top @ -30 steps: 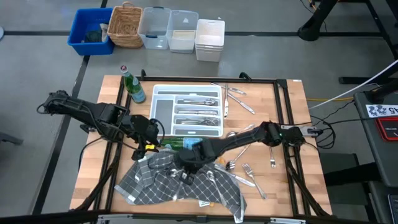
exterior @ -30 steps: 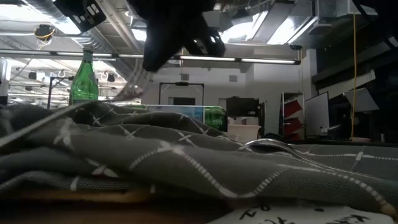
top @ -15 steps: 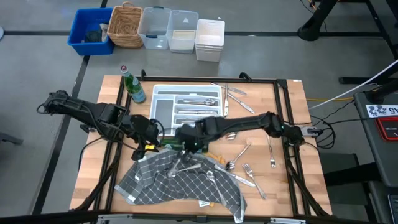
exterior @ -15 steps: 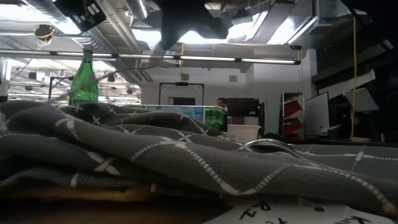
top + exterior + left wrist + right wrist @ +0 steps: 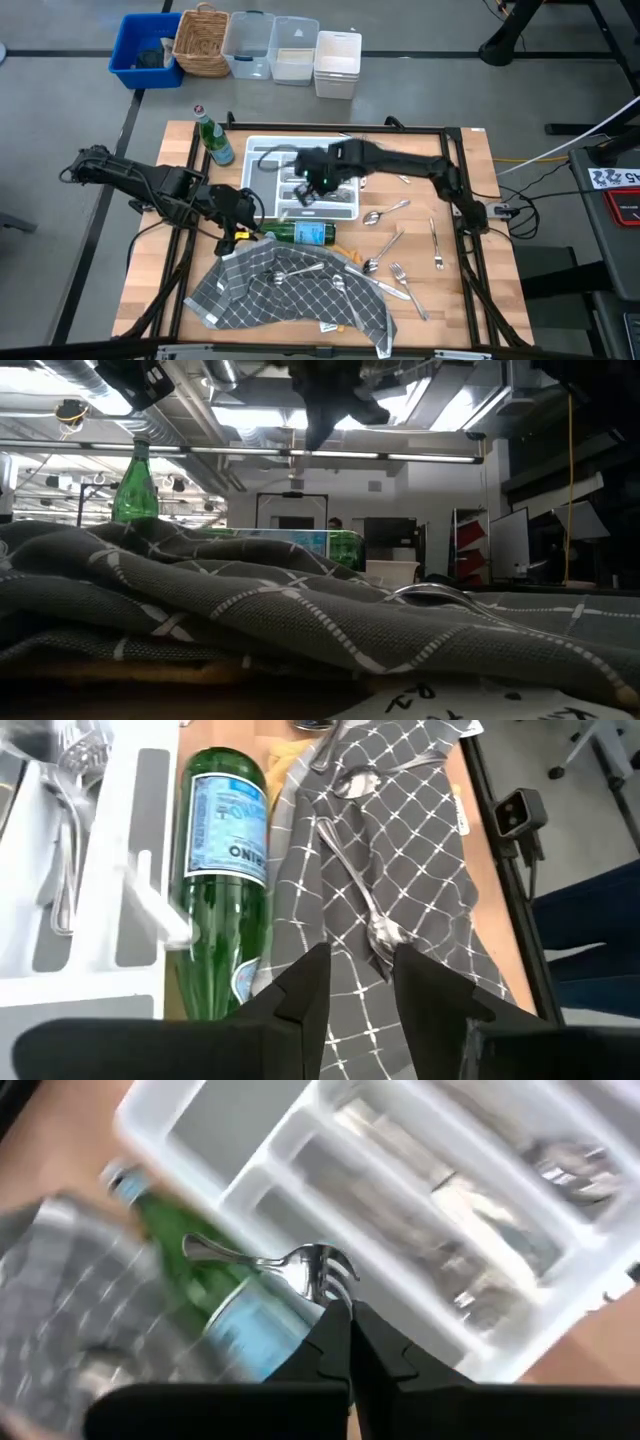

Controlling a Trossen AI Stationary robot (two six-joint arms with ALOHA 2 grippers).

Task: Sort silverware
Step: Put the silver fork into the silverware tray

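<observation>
Overhead, right gripper (image 5: 310, 190) — fork (image 5: 290, 1265) pinched — above tray (image 5: 262, 150) edge

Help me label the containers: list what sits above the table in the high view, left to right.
Blue bin → wicker basket → clear tub → second clear tub → white box.
</observation>
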